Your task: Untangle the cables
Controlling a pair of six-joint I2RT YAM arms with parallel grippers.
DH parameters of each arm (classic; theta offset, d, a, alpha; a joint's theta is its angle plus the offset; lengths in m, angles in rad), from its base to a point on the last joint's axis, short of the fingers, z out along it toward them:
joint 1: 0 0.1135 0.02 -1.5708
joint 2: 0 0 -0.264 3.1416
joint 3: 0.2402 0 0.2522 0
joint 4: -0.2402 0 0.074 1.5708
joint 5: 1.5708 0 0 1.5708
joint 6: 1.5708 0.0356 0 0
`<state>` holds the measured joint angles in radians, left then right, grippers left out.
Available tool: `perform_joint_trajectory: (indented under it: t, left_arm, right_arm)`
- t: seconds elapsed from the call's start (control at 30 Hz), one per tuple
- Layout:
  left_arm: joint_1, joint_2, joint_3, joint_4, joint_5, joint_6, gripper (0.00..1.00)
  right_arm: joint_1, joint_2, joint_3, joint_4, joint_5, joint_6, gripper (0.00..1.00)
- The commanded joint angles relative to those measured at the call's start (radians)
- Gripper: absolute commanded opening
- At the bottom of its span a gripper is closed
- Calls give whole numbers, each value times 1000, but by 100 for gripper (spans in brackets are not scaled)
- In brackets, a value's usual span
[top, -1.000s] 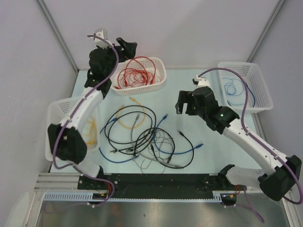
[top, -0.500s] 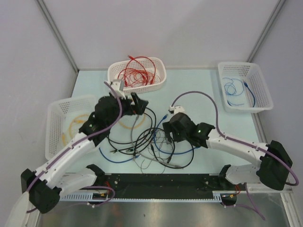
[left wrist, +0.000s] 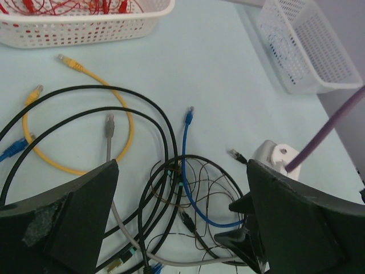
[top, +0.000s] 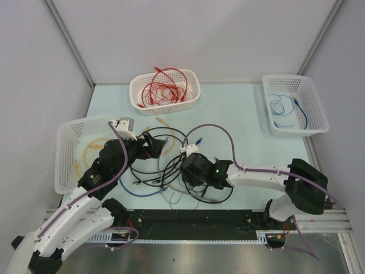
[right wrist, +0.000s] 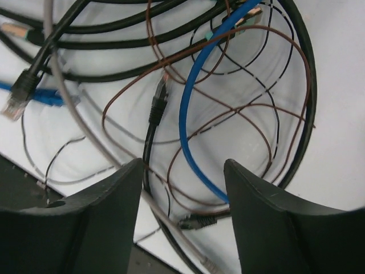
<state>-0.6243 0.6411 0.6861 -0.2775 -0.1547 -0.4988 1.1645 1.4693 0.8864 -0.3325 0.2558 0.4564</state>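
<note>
The cables (top: 171, 168) lie tangled mid-table: black loops, a blue one, a grey one, a yellow one and thin brown wire. My left gripper (top: 153, 144) hovers open over the tangle's left side. Its wrist view shows the yellow cable (left wrist: 129, 123), black loops (left wrist: 162, 128), grey cable (left wrist: 108, 145) and blue cable (left wrist: 187, 171) between wide-apart fingers (left wrist: 63, 228). My right gripper (top: 186, 170) is open low over the tangle's middle. A blue cable (right wrist: 185, 131), a black plug end (right wrist: 157, 103) and brown wire (right wrist: 251, 114) lie between its fingers (right wrist: 285, 222); nothing is gripped.
A white basket (top: 137, 85) at the back holds red cables. A basket (top: 319, 108) at the right holds two blue cables. A basket (top: 65, 148) at the left holds a yellow cable. A black rail (top: 188, 220) runs along the near edge.
The left arm swung from the red-cable basket down to the tangle's left side. The right arm came in from the right and lowered over the tangle's middle. The cables have not moved.
</note>
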Motion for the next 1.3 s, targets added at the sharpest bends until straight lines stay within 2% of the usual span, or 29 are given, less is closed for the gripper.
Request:
perform_joint_trajectory:
  t: [0.0, 0.37, 0.6, 0.73, 0.83, 0.87, 0.9, 0.93, 0.97, 1.03, 1.1, 1.17, 1.27]
  left_arm:
    - [-2, -9, -2, -57, -12, -15, 100]
    - [-2, -52, -40, -71, -34, -14, 100]
    - [-2, -37, -46, -60, -25, -30, 100]
    - [-2, -29, -48, -55, -17, -35, 100]
    - [-2, -27, -45, -65, -17, -35, 99]
    - [-2, -27, -45, -68, -19, -35, 100]
    - [0, -31, -42, -75, -20, -34, 100]
    - [-2, -34, -43, -78, -25, -34, 100]
    - [0, -40, -43, -81, -28, -32, 100]
    - [-2, -47, -43, -83, -32, -32, 100]
    - [-2, -50, -39, -83, -32, -32, 100]
    - [-2, -55, -40, -68, -31, -30, 100]
    - [-2, -54, -53, -23, -17, -44, 100]
  right_arm:
    - [-45, 71, 10, 119, -12, -13, 61]
    - [-97, 167, 9, 182, -90, -38, 47]
    - [-69, 143, 11, 164, -66, -28, 47]
    - [-57, 181, 11, 167, -78, -30, 46]
    - [-62, 224, 13, 164, -81, -27, 33]
    - [-63, 223, 13, 158, -79, -27, 21]
    - [-63, 211, 13, 155, -78, -30, 15]
    - [-60, 192, 13, 142, -58, -33, 4]
    - [-58, 134, 16, 132, -41, -38, 0]
    - [-43, 38, 49, 64, 34, -53, 0]
    - [16, -151, 69, 61, 107, -94, 0]
    - [31, -272, 107, 20, 112, -130, 0]
    - [23, -323, 247, -114, 115, -145, 0]
